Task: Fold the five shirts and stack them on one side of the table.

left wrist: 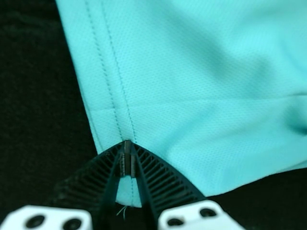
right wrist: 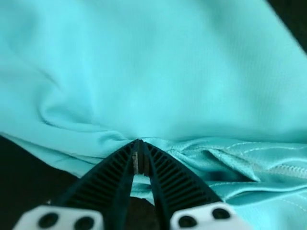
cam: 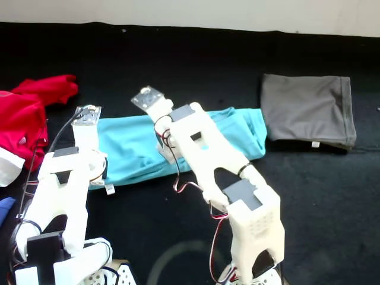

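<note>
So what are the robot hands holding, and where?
Both pinch the turquoise shirt: left gripper at a hemmed corner, right gripper on a bunched edge.

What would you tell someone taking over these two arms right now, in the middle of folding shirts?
Left gripper: shut on the teal shirt at its hemmed corner.
Right gripper: shut on the same shirt's bunched edge.
Done: grey shirt lies folded on the table, right side.
Left to do: finish folding the teal one and stack it with the grey; the red shirt heap, left side, is unfolded.
</note>
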